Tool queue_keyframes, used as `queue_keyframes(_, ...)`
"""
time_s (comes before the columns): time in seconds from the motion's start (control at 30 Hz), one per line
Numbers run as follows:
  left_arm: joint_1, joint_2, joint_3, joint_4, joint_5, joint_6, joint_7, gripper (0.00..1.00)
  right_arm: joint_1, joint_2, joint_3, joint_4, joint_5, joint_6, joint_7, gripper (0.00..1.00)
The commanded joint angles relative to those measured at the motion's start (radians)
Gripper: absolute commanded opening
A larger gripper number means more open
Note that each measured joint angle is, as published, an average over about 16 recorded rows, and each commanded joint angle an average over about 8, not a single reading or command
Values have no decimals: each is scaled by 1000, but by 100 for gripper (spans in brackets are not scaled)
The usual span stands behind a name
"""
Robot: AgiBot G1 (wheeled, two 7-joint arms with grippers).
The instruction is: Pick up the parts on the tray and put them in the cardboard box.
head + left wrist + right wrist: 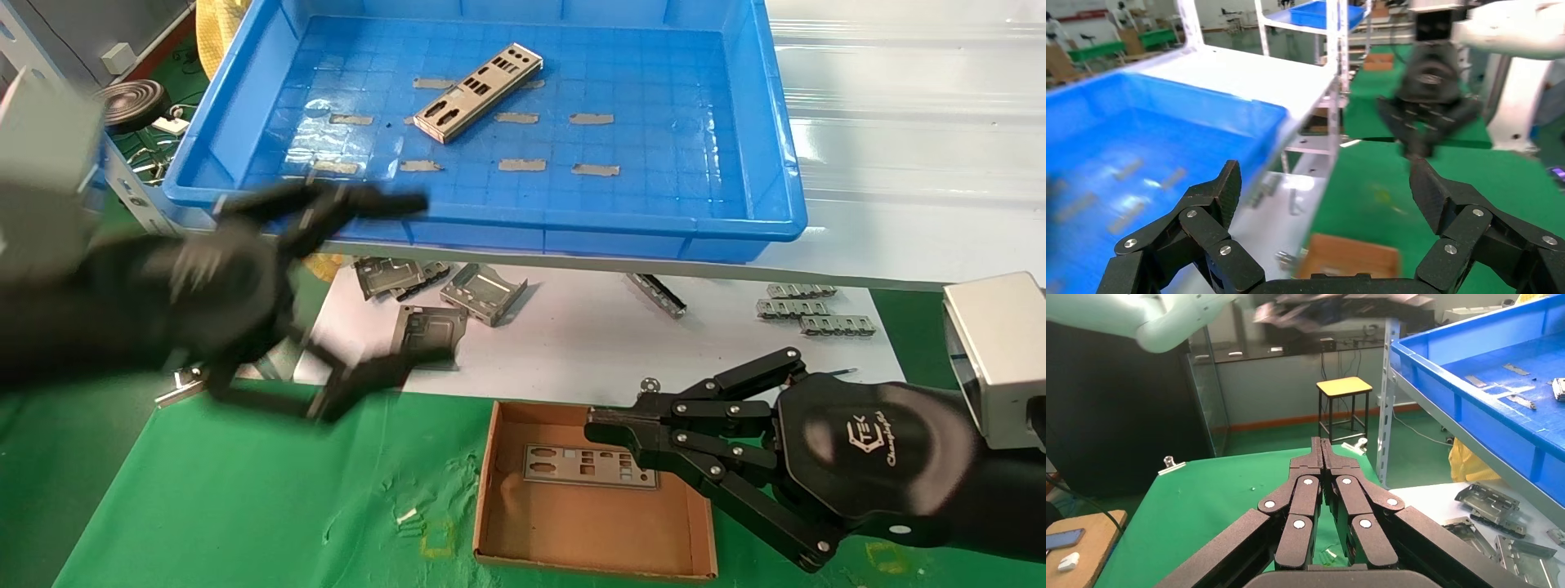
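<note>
Our left gripper (372, 282) hangs wide open, nothing between its fingers, in the air above the near rim of the tray (507, 224) and the white sheet (572, 343) below it. One finger reaches over the tray's near-left corner, the other sits over a folded grey bracket (426, 327) on the white sheet. Ahead of this gripper, on the tray floor, lies one part (478, 91), set diagonally among short grey tape strips (521, 165). More brackets (482, 292) lie just beside the lower finger, under the tray edge.

Our right gripper (601, 429) is pressed fully closed, empty, fingertips meeting in a point. Its tip sits over the middle of the far wall of the cardboard box (498, 523). Below and beside the tip, a second part (572, 465) lies flat on the box floor near the far wall; the fingers don't touch it. The box rests on green cloth (245, 506), between the two grippers and nearer the right one. Farther from that gripper, small metal clips (805, 309) sit in rows on the white sheet.
</note>
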State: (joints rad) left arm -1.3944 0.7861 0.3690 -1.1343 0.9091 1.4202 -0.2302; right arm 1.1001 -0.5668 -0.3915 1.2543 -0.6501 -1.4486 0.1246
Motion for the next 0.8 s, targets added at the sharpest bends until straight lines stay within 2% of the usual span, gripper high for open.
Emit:
queue_keyframes(0.03,-76,40,23,38,43,-11,-14,100,0,0,0,0,0,0,0,0)
queue_keyframes(0.27,-307,213,118,340,222,-55,23,100,0,0,0,0,0,0,0,0)
queue_keyframes(0.3,-334,237,129,386,244,-66,35,100,0,0,0,0,0,0,0,3)
queue_keyframes(0.33,-358,260,139,430,263,-78,46,100,0,0,0,0,0,0,0,10)
queue_keyframes(0.53,-483,388,182,695,357,-179,102,100,0,0,0,0,0,0,0,85)
queue_keyframes(0.57,-498,406,186,736,367,-201,108,100,0,0,0,0,0,0,0,94)
queue_keyframes(0.6,-512,424,189,775,375,-223,114,100,0,0,0,0,0,0,0,100)
queue_keyframes(0.8,-562,500,198,941,408,-370,148,100,0,0,0,0,0,0,0,100)
